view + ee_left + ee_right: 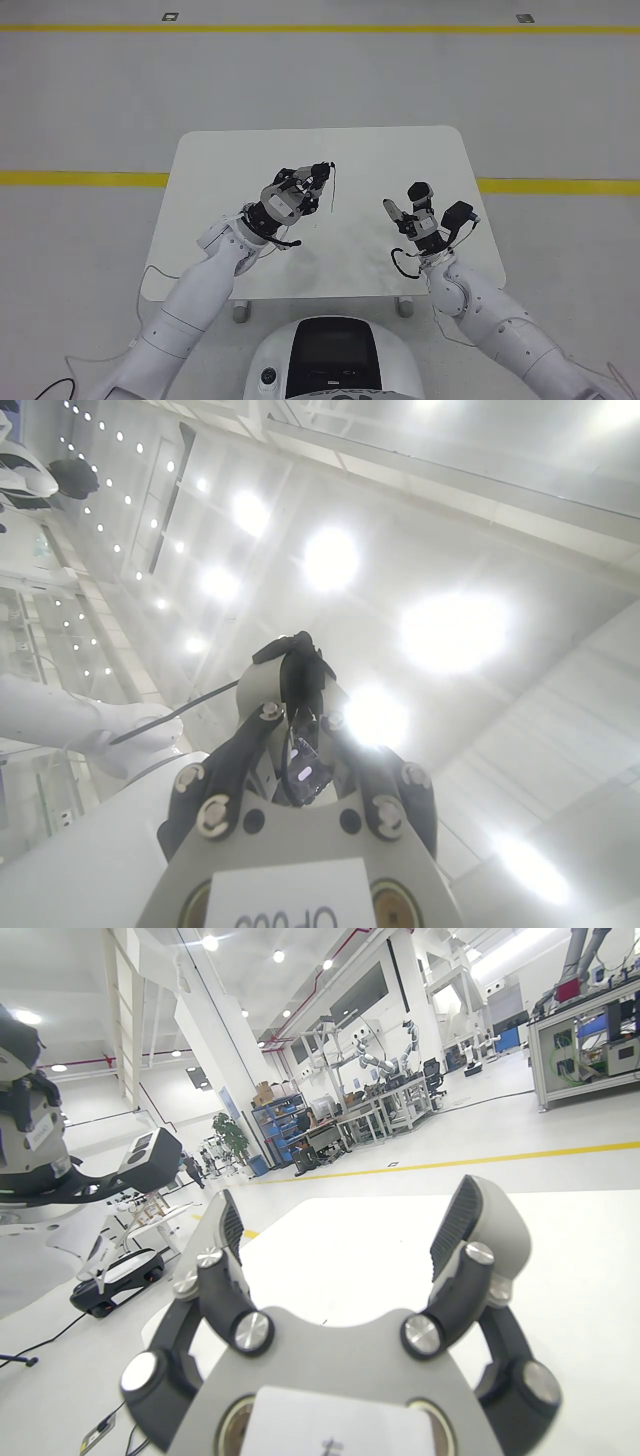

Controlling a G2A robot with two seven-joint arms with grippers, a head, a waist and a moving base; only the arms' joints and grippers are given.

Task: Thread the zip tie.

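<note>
The zip tie (175,712) has its gripped end hidden within the left claw (299,655).

A robotics lab in a large, high hall: pale floor (100,100) marked with yellow lines (320,28), a white worktop (400,160), shelves (278,1128) of blue bins (287,1127), benches (395,1100) carrying other robot arms (376,1061), an equipment rack (585,1048) with cables, and rows of bright ceiling lamps (330,557)

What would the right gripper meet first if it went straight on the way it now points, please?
Likely nothing: the open right gripper points out over the table, with no object ahead; if tilted down, the table first.
</note>
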